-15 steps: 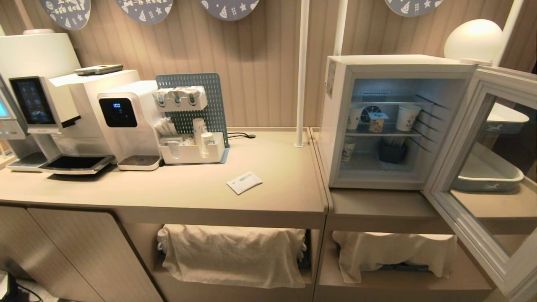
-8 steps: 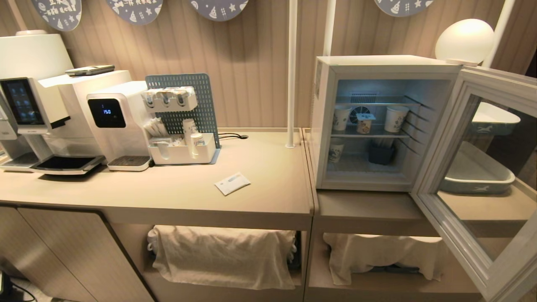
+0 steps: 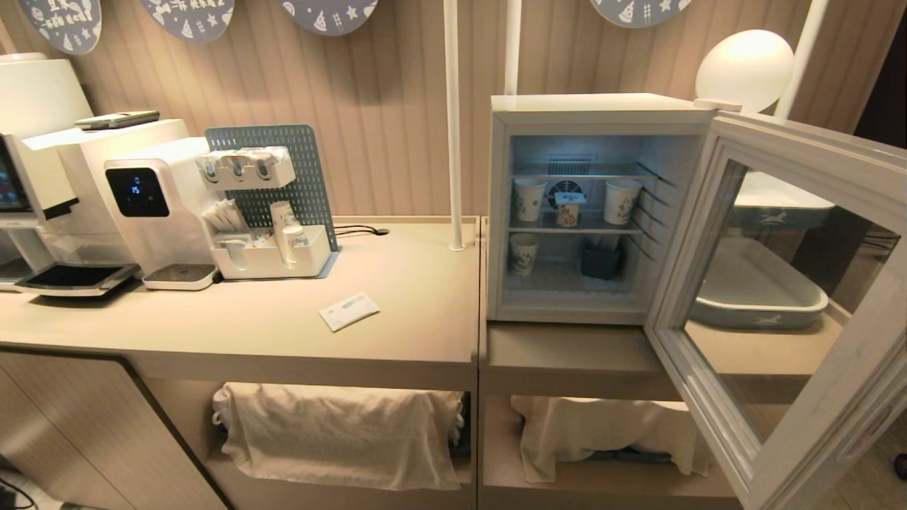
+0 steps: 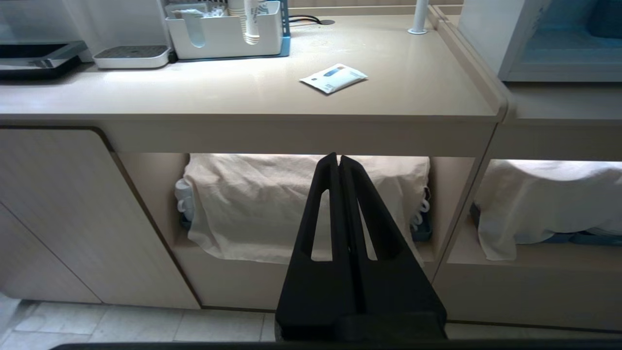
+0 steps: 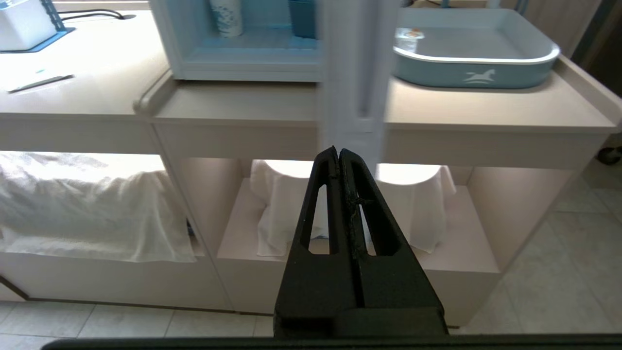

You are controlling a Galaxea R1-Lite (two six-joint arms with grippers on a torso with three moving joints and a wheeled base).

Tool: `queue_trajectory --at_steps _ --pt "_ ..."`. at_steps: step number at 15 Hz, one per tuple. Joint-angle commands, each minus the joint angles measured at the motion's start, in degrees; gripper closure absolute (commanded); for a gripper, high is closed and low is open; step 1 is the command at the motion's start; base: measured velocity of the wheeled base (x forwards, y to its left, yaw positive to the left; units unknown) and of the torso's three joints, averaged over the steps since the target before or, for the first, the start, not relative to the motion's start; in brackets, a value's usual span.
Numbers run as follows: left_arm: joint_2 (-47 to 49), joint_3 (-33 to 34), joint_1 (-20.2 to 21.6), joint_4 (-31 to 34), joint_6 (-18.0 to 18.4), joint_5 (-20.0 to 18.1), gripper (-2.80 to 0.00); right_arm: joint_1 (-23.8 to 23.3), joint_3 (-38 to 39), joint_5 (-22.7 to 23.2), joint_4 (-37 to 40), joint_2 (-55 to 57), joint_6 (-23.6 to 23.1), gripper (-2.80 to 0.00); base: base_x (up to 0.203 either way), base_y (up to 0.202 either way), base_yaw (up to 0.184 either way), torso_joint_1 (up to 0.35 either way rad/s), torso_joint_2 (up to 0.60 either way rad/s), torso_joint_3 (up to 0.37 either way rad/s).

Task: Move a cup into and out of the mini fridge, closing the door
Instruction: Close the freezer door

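The whole scene is seen further to the left than a second ago, so the camera has been turned to the right; nothing on the counter has been moved. The mini fridge [image 3: 588, 212] is stood on the lower counter [image 3: 567, 350], and the door [image 3: 772, 297] is swung wide open on the right side. Inside, the cup [image 3: 567, 210] is set on the middle wire shelf, in front of the round fan, between two taller paper cups [image 3: 529, 199]. A third paper cup [image 3: 523, 252] and a dark box [image 3: 601, 259] are kept on the floor of the fridge.

The left gripper [image 4: 338, 160] is held low in front of the cupboard, below the counter edge, with its fingers pressed together and nothing in them. The right gripper [image 5: 338, 154] is held low too, just under the edge of the open door, clenched on nothing.

A small white packet [image 3: 348, 311] is laid flat on the long counter. A blue-grey tray [image 5: 474, 56] is seen behind the door.
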Motion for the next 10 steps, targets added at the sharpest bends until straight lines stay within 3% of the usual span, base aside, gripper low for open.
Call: queue_trajectory --at_steps 1,10 --pt "-0.01 0.00 0.02 0.00 0.00 0.04 0.00 0.04 0.02 0.00 -0.07 0.09 -0.07 0.00 0.000 -0.193 -0.001 0.005 0.00 0.005" --pt "-0.01 0.09 0.02 0.16 -0.58 -0.04 0.00 0.04 0.02 -0.09 -0.13 0.09 0.02 0.00 0.000 -0.192 -0.001 0.001 0.00 0.002"
